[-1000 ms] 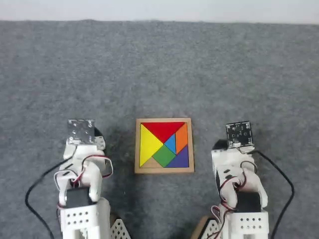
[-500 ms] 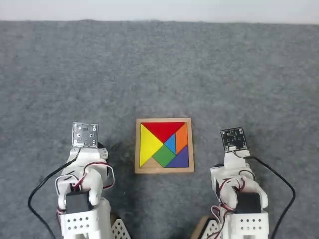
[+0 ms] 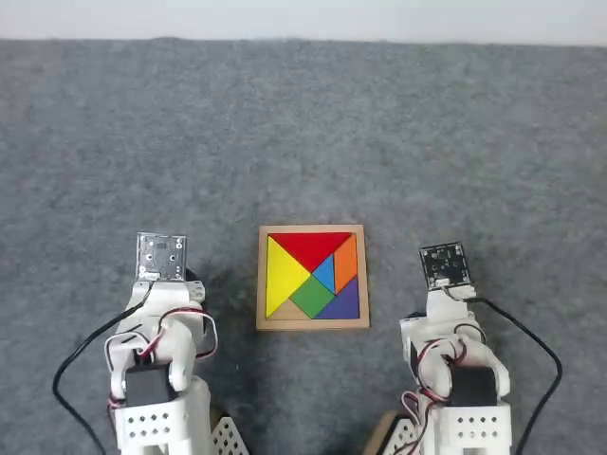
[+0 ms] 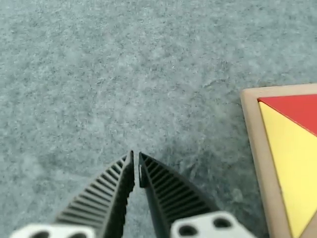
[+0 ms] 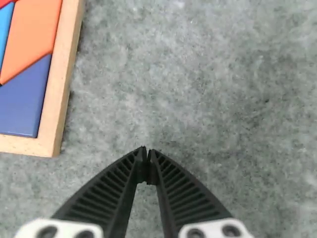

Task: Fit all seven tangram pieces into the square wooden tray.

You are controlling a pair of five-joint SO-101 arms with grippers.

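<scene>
The square wooden tray point(image 3: 312, 324) lies on the grey carpet between the two arms. Inside it sit coloured tangram pieces: a red triangle point(image 3: 309, 248), a yellow triangle point(image 3: 283, 277), a green piece point(image 3: 311, 298), a blue triangle point(image 3: 325, 274), an orange piece point(image 3: 345, 261) and a purple piece point(image 3: 344, 301). A bare wooden patch point(image 3: 282, 311) shows at the tray's near left corner. My left gripper point(image 4: 135, 159) is shut over bare carpet to the left of the tray point(image 4: 253, 129). My right gripper point(image 5: 146, 152) is shut over carpet to the right of the tray point(image 5: 60, 99). Neither holds anything.
Grey carpet point(image 3: 303, 133) covers the whole table beyond the tray. Both arm bodies point(image 3: 156, 332) point(image 3: 450, 341) stand at the near edge, with black cables trailing beside them.
Both arms drew back toward the near edge between one second and half a second ago. Nothing has moved since.
</scene>
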